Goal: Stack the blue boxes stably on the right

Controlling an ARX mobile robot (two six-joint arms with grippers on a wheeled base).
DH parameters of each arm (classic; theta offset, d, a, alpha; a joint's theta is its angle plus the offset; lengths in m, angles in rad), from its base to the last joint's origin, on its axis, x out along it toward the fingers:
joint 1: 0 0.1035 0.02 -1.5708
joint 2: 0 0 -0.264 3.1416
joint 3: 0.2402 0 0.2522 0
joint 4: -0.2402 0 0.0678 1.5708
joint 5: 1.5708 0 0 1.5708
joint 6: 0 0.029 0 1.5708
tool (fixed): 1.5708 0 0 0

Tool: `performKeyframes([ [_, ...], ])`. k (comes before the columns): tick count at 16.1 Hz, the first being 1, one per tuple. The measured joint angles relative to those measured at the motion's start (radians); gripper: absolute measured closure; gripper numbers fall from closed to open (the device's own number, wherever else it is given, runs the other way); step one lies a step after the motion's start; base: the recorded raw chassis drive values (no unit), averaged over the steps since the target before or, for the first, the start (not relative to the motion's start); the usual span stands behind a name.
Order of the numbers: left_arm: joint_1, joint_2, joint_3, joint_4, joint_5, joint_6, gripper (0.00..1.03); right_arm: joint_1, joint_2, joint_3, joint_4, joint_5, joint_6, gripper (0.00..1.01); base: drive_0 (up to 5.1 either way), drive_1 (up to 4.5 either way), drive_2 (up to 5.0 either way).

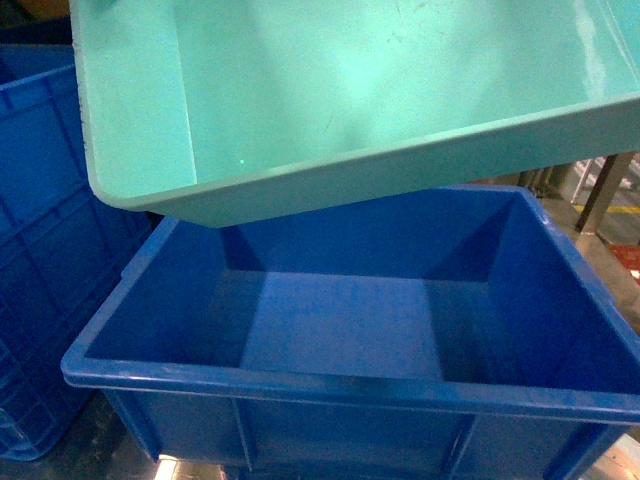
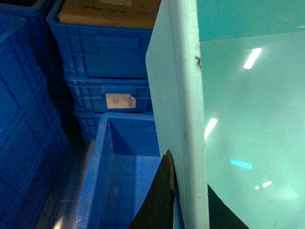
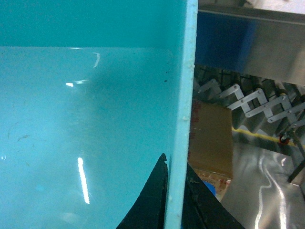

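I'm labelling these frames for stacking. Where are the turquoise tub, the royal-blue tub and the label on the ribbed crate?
turquoise tub point(image 1: 330, 80): head view, inner floor.
royal-blue tub point(image 1: 340, 325): head view, inner floor.
label point(image 2: 120, 100): left wrist view, its middle, on the ribbed crate front.

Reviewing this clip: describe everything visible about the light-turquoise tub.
The light-turquoise tub is smooth, glossy plastic with tapered walls and a flat rim, empty, faintly scuffed inside. It hangs tilted above the open royal-blue tub, apparently not touching it. Dark fingers of the left gripper straddle one side wall; the right gripper's fingers straddle the opposite wall.
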Motion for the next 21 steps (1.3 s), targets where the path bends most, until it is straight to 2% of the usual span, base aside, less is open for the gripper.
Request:
performKeyframes([
  [3,0.003,0.0,-0.001,-0.003,0.002,0.0,1.01,0.006,0.004,0.0,0.003,-0.001,0.0,0.94,-1.6,-1.62,-1.6],
  [16,0.0,0.004,-0.002,0.004,-0.003,0.001,1.01,0.005,0.001,0.0,0.004,0.003,0.0,0.94,0.0,0.0,0.0],
  [18,0.024,0.073,0.017,-0.034,0.043,-0.007,1.01,0.005,0.03,-0.037,-0.011,0.021,-0.007,0.94,0.0,0.0,0.0],
  [21,0.022,0.2,0.053,-0.129,0.095,0.013,1.01,-0.002,0.106,-0.074,-0.099,0.041,-0.006,0.94,0.0,0.0,0.0],
])
